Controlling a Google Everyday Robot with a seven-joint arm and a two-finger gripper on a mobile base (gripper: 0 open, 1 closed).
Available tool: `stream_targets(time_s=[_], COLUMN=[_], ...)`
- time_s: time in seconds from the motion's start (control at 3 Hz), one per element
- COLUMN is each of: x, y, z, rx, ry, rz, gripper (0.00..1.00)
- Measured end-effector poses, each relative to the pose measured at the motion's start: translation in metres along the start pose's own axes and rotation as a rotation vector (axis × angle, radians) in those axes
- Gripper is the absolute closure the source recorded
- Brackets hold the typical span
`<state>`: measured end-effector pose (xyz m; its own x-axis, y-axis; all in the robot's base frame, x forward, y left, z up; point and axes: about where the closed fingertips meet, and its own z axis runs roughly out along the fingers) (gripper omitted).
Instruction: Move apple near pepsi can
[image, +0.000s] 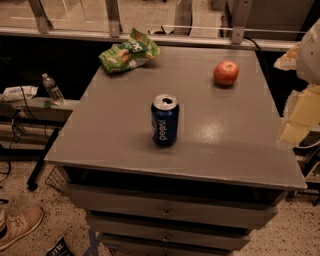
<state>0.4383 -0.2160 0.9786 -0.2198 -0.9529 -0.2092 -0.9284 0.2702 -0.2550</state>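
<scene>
Grey flat-topped drawer cabinet (115, 130) on a speckled floor, dark window ledge behind; on top, crumpled green snack bag (129, 51) at the far left corner, upright dark blue pepsi can (165, 120) with silver top near the middle, round red-orange apple (226, 73) far right, well apart from the can. Pale yellowish gripper (299, 117) at the right edge of view, beside the cabinet, open. Step in hand judged as the approach, apple not yet grasped; next: reach in to the apple, grasp it, set it down just beside the can without toppling it
</scene>
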Motion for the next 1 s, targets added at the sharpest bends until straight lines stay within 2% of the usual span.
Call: stream_targets(time_s=[0.67,1.0], x=[0.0,0.013], y=[-0.001,-0.027], z=[-0.002,0.011], rx=[0.011,0.029], ry=[-0.017,-0.095], rz=[0.011,0.107], gripper=[0.0,0.0])
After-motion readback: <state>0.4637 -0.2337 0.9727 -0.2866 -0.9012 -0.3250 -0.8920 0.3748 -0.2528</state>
